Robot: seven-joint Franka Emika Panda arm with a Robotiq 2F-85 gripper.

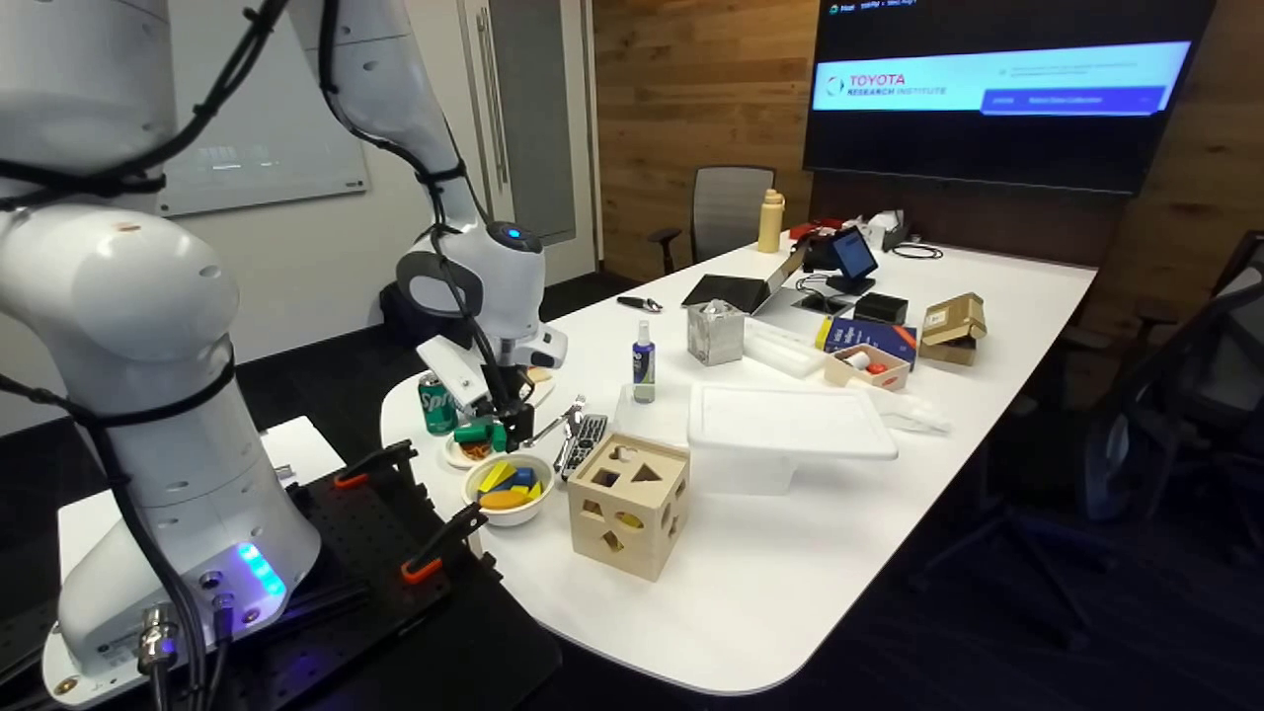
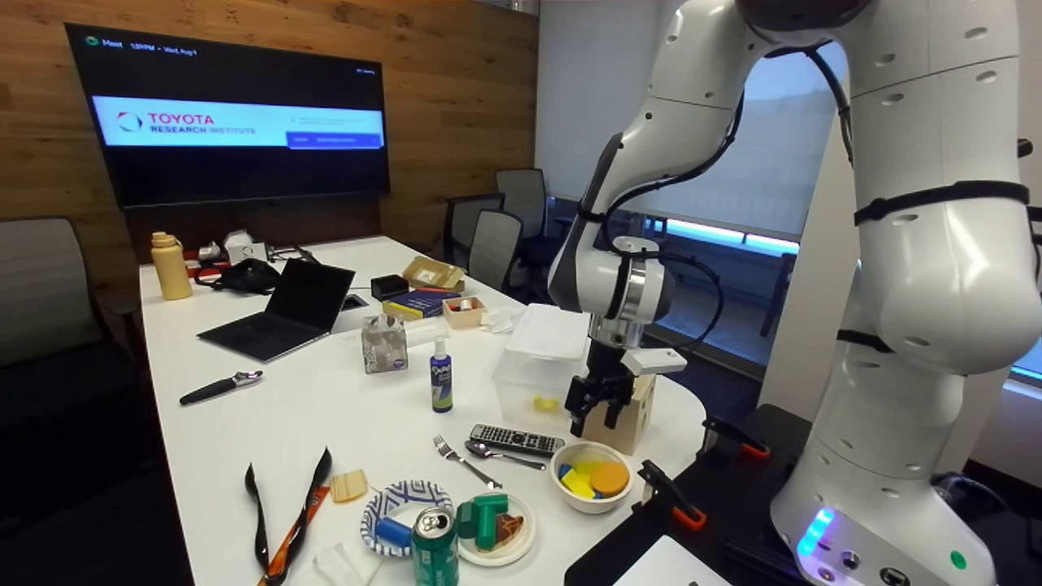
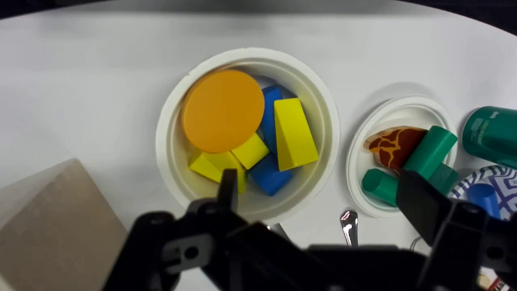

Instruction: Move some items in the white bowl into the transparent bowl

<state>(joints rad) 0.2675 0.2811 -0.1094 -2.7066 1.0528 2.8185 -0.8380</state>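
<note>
The white bowl point(image 3: 163, 137) stands near the table edge and shows in both exterior views point(image 1: 513, 514) point(image 2: 593, 503). In the wrist view it holds an orange round block point(image 3: 223, 111), yellow blocks point(image 3: 295, 137) and blue blocks point(image 3: 270, 176). A transparent box-like container point(image 2: 521, 391) stands behind it, partly covered by a white lid point(image 1: 790, 420). A yellow piece point(image 2: 546, 404) shows through its wall. My gripper point(image 3: 323, 190) is open and empty. It is above the table near the bowl, with one finger over the bowl and the other over a small plate in the wrist view.
A wooden shape-sorter cube point(image 1: 630, 504) stands beside the bowl and the container. A white plate point(image 3: 353, 165) with green blocks point(image 3: 431, 151), a Sprite can point(image 2: 435, 549), a remote point(image 2: 517, 439), a spoon point(image 2: 505, 456), a fork point(image 2: 468, 462) and a spray bottle point(image 2: 441, 378) are nearby.
</note>
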